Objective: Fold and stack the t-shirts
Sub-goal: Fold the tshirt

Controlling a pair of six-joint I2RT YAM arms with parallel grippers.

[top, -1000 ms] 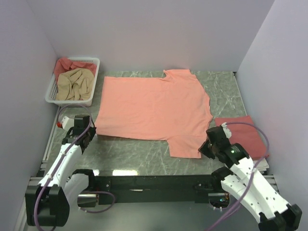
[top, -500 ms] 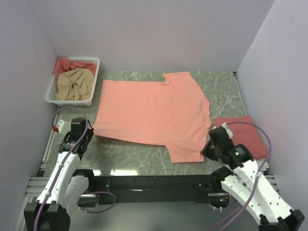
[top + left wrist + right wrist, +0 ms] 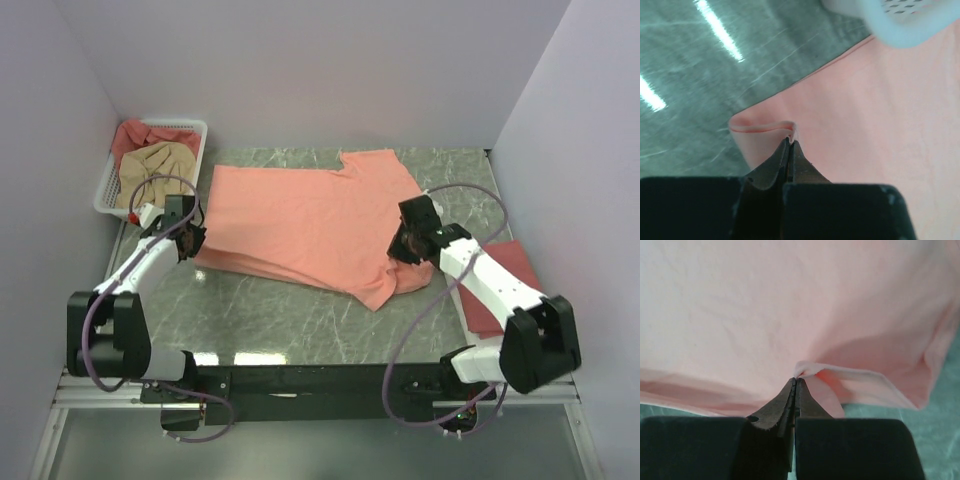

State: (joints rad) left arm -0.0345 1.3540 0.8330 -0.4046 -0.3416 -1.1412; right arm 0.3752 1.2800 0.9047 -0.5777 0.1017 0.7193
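Note:
A salmon-pink t-shirt (image 3: 310, 220) lies spread on the marble table, its near edge lifted and folded back over itself. My left gripper (image 3: 194, 240) is shut on the shirt's near left corner; the wrist view shows the cloth (image 3: 880, 115) pinched at the fingertips (image 3: 790, 142). My right gripper (image 3: 404, 246) is shut on the near right edge by the sleeve; the wrist view shows the pinched fold (image 3: 805, 367) at its tips (image 3: 794, 381). A rose-red folded shirt (image 3: 505, 285) lies at the right. Beige-tan (image 3: 152, 172) and rose-red (image 3: 132, 136) shirts are in the basket.
A white lattice basket (image 3: 190, 165) stands at the far left of the table, its rim (image 3: 905, 30) close to the left gripper. Walls close the table on three sides. The arm bases sit along the near edge.
Both grippers moved away from the near edge toward the far side, carrying the shirt's near edge up and over. The near hem now folds back onto the shirt.

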